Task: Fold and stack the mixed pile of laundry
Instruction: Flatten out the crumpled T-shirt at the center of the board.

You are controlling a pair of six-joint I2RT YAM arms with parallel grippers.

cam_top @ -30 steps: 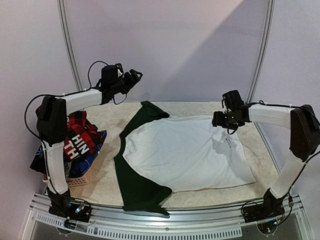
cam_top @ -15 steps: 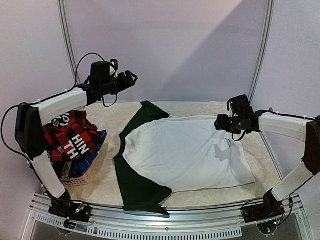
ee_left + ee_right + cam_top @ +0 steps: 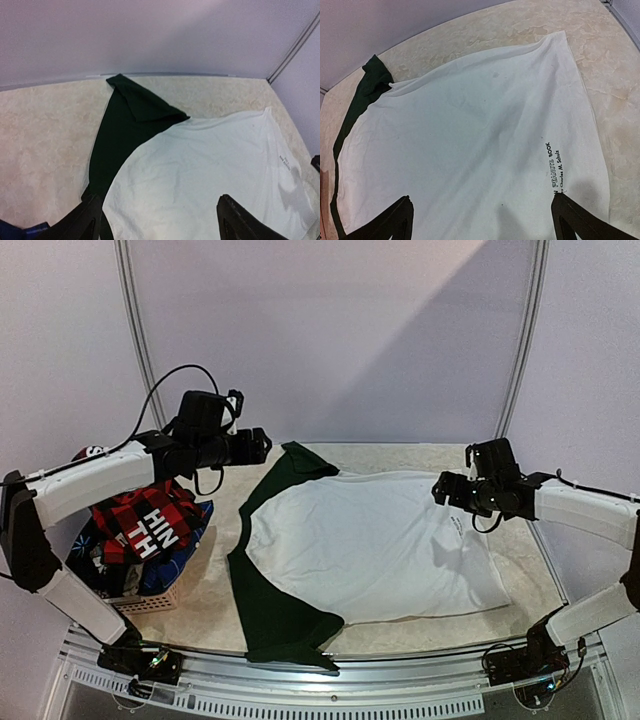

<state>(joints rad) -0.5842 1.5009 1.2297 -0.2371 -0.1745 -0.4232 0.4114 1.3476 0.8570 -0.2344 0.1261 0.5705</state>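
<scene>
A white T-shirt (image 3: 370,545) with dark green sleeves lies spread flat on the table; it also shows in the left wrist view (image 3: 200,170) and the right wrist view (image 3: 470,140). Small black lettering (image 3: 551,167) sits near its right side. The other garments (image 3: 140,530), with the red-black plaid shirt on top, are heaped in the basket at the left. My left gripper (image 3: 260,445) is open and empty, above the table beside the far green sleeve (image 3: 300,462). My right gripper (image 3: 440,488) is open and empty, over the shirt's far right part.
A small pinkish woven basket (image 3: 155,600) stands at the table's left under the heap. The near green sleeve (image 3: 280,625) reaches the table's front edge. A purple wall with metal rails closes the back.
My left gripper has swung down and forward toward the far sleeve. My right gripper has moved slightly right and higher. The T-shirt has not moved.
</scene>
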